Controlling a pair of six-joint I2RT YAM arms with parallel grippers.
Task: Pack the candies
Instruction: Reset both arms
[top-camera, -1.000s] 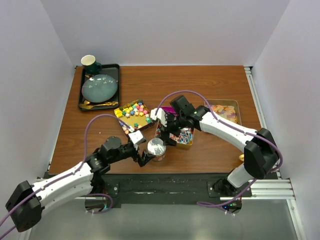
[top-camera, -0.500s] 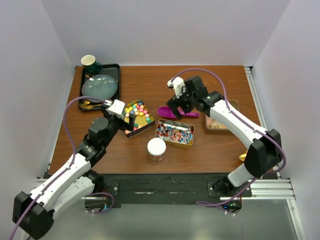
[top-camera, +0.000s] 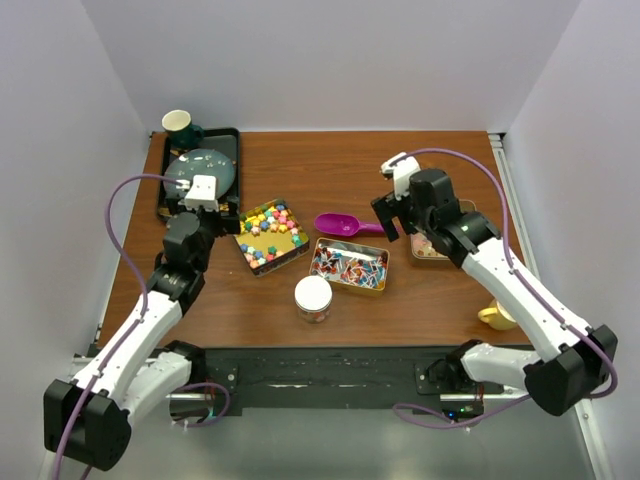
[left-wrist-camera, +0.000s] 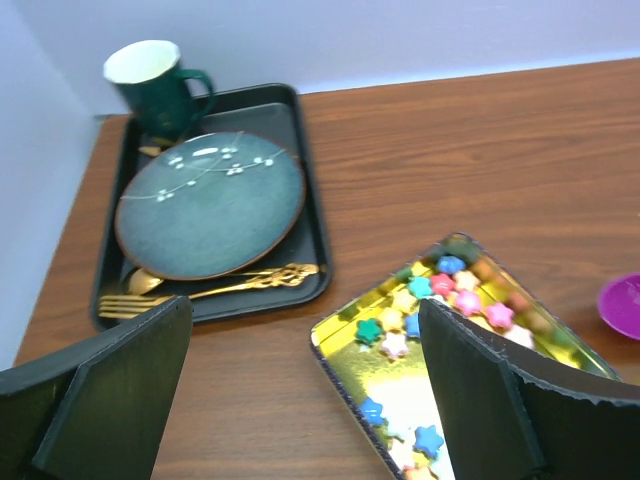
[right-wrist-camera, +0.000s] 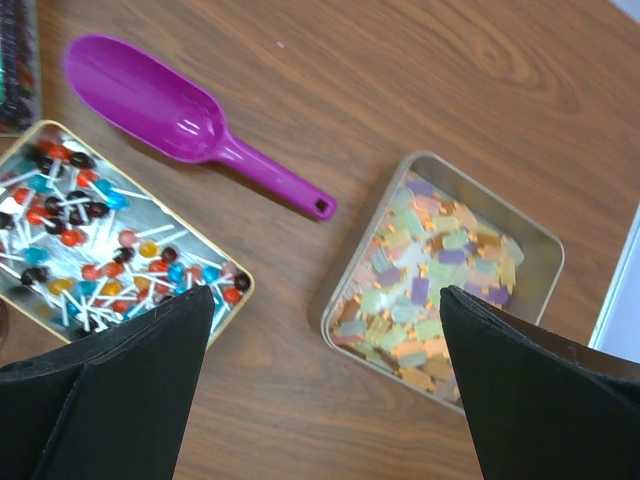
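Left gripper (top-camera: 203, 191) at upper left beside the black tray (top-camera: 232, 141) and right gripper (top-camera: 392, 207) right of centre both stand wide and empty; candies (top-camera: 265, 222) lie in three tins (top-camera: 346, 284) at mid-frame.

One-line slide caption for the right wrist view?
Open right gripper overlooking purple plastic scoop, gold tin of lollipops, silver tin of pastel candies.

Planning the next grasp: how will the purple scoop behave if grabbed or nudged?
The purple scoop looks like thin moulded plastic, so probably light and stiff. Its glossy surface may slip in a grip. Lying loose on the wooden table, it would likely slide or spin when pushed.
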